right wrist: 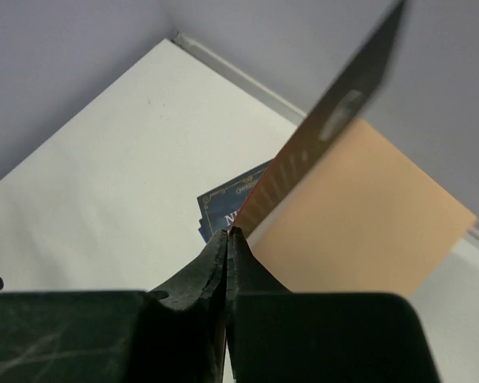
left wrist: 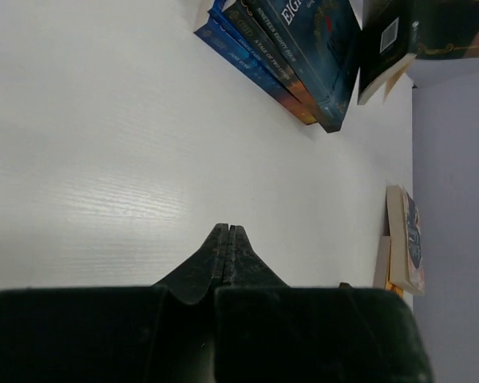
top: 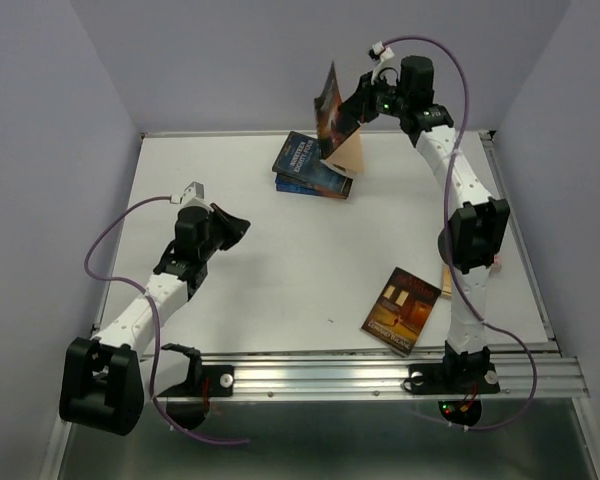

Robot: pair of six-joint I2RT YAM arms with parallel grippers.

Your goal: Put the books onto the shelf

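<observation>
The right end effector (top: 353,108) was up high at about 12 o'clock over the table (top: 280,270). Its two fingers were pressed together, pinching the dark cover (top: 330,105) of an open book. The cover stood up in the air. Just below it, a plain peach page (top: 350,158) hung down at a tilt above the blue books.

Those blue books (top: 313,168) lay flat in a small pile, also at about 12 o'clock, just to the left of the peach page. The top one was dark blue with white letters.

An orange-brown book (top: 402,310) lay flat by itself at about 5 o'clock, near the base of the right arm. Two more books (left wrist: 403,239) lay at the right edge of the table, at about 3 o'clock, next to the wall.

The left end effector (top: 242,226) was at about 9 o'clock, well apart from all the books. Its fingers were pressed together and held nothing. Only bare table lay under it.
</observation>
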